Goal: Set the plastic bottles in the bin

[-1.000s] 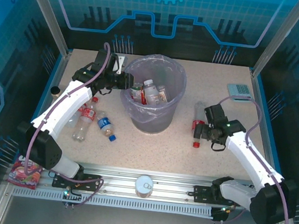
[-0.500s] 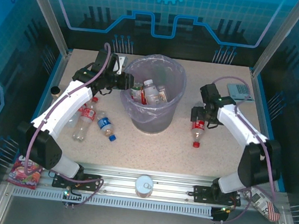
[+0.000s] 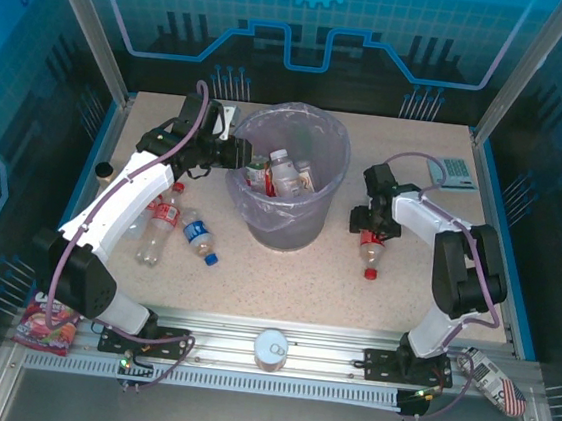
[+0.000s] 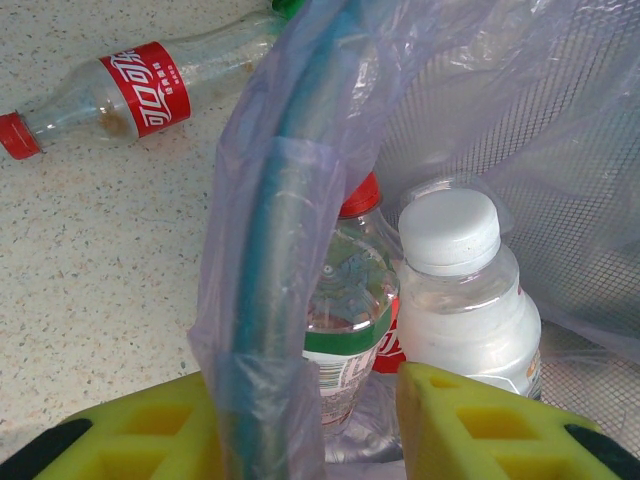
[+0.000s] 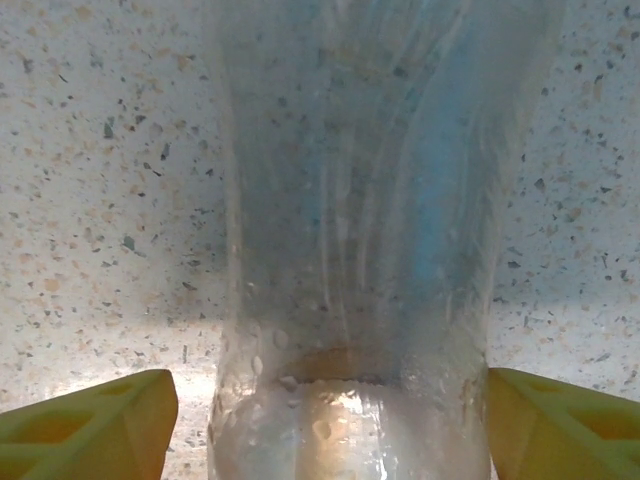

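Top external view has the bin (image 3: pixel 285 221) near the middle of the table (image 3: pixel 284 281), with several plastic bottles (image 3: pixel 285 174) already inside it. To its right, the right pincer (image 3: pixel 368 220) is low over a clear red-capped bottle (image 3: pixel 370 250) that lies on its side, cap toward the near edge, close to the bin's wall but apart from it. From the right wrist, the same clear red-capped bottle (image 5: pixel 355 250) runs straight up the middle between two yellow fingers (image 5: pixel 95 420). The right pincer (image 5: pixel 330 400) is spread a little wider than the bottle's body: one finger has a sliver of table showing beside it and the other is at or almost at the bottle's side, so it straddles the bottle without squeezing it. The left pincer (image 3: pixel 238 156) sits at the bin's left rim. From the left wrist, its fingers (image 4: pixel 480 425) stand apart, one outside the bin and one inside, with the bag-covered rim (image 4: pixel 265 330) between them. A gap shows between rim and inner finger, so the left pincer (image 4: pixel 310 430) grips nothing. Just past the inner finger, inside the bin, stand a white-capped bottle (image 4: pixel 460 300) and a green-labelled bottle (image 4: pixel 345 310) with a red cap. Outside the rim, a red-labelled bottle (image 4: pixel 130 95) lies flat on the table. Seen from above, three loose bottles (image 3: pixel 162 220) lie left of the bin beside the left arm, and a silver tin can (image 3: pixel 270 348) rests on the near rail.
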Action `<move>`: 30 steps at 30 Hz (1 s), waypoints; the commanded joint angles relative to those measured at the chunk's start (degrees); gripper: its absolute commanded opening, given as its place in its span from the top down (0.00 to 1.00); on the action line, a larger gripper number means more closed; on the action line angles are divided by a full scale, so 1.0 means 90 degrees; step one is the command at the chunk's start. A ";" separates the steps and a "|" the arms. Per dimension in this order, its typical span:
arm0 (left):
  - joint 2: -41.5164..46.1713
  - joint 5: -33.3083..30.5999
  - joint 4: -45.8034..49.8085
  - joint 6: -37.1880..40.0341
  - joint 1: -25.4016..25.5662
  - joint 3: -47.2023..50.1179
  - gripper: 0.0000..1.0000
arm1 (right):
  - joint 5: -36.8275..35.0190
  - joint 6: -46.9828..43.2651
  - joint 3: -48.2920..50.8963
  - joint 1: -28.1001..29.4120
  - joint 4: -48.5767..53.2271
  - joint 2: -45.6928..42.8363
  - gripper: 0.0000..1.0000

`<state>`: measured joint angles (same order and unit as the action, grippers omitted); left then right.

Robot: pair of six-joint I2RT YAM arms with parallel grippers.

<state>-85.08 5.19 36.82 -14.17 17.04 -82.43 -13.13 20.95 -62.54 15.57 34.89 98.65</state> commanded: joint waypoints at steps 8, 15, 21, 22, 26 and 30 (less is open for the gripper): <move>-0.0104 -0.0043 0.0388 0.0407 0.0022 0.0127 0.58 | -0.0084 0.0038 0.0233 -0.0159 -0.0050 -0.0075 0.39; -0.0166 -0.0008 0.0392 0.0413 0.0029 0.0130 0.58 | 0.0055 -0.0131 0.0464 -0.0387 0.0338 -0.1219 0.42; -0.0229 0.0081 0.0404 0.0404 0.0026 0.0102 0.58 | 0.0707 -0.0582 0.0719 -0.0702 0.0784 -0.2818 0.45; -0.0249 0.0115 0.0416 0.0399 0.0030 0.0089 0.58 | 0.0808 -0.0623 0.0705 -0.0729 0.0913 -0.3114 0.46; -0.0249 0.0142 0.0451 0.0407 0.0021 0.0038 0.57 | 0.0979 -0.0707 0.0394 -0.0780 0.1480 -0.4058 0.48; -0.0192 0.0097 0.0451 0.0420 0.0026 0.0038 0.57 | 0.0992 -0.0838 -0.0382 -0.0781 0.1903 -0.4662 0.48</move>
<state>-85.73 5.48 36.93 -12.91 17.10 -82.43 -5.80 15.31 -60.90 9.30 47.62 59.24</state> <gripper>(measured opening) 0.425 0.536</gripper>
